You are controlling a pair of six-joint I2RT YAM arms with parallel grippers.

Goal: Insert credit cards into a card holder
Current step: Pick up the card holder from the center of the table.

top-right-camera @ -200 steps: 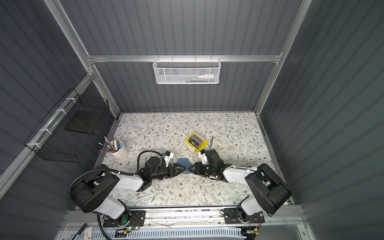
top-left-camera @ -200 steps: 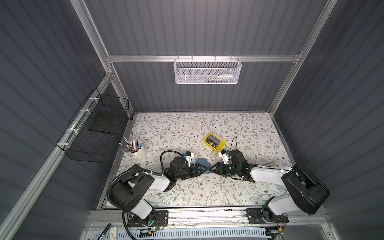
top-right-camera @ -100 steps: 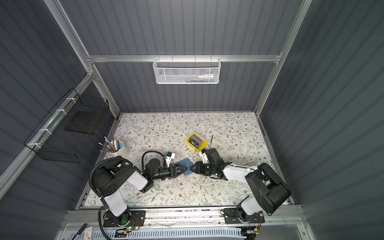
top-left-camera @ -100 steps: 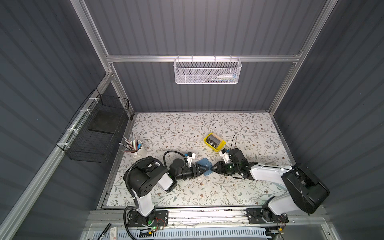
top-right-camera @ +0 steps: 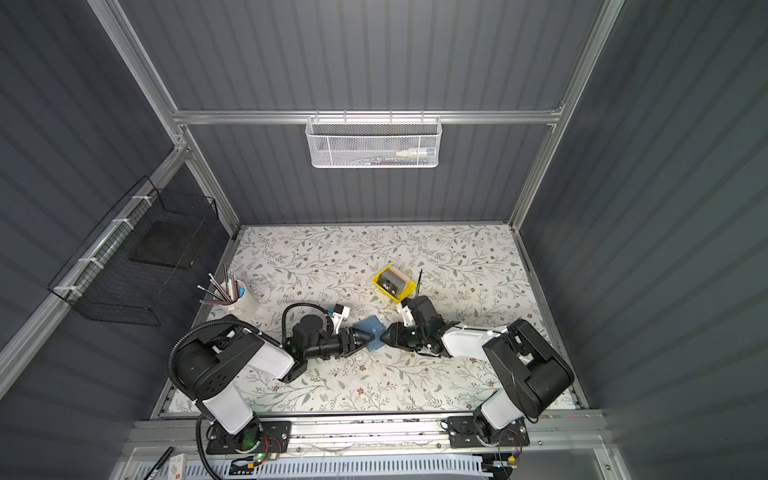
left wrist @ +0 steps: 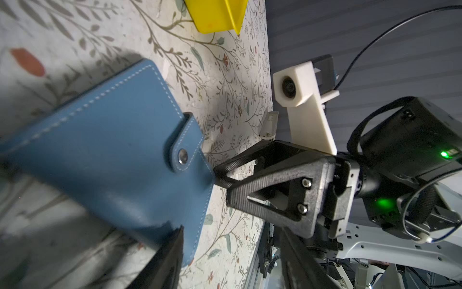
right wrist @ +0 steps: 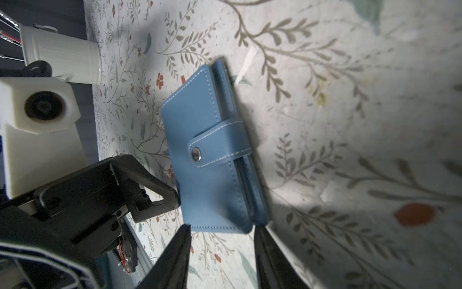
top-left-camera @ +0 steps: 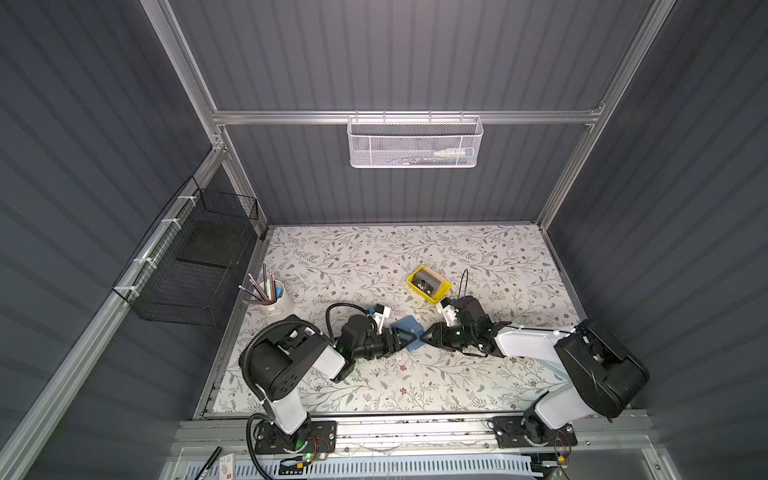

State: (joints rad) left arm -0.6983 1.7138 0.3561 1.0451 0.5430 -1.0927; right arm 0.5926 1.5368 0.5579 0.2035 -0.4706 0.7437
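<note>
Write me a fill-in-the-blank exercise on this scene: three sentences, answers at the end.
The small blue leather-like card holder lies on the floral table with its snap strap ____.
The thin black plastic credit cards sit in the ____ plastic tray.
The white cup of pens stands on the robot's ____ side.
Missing words: fastened; yellow; left.
</note>
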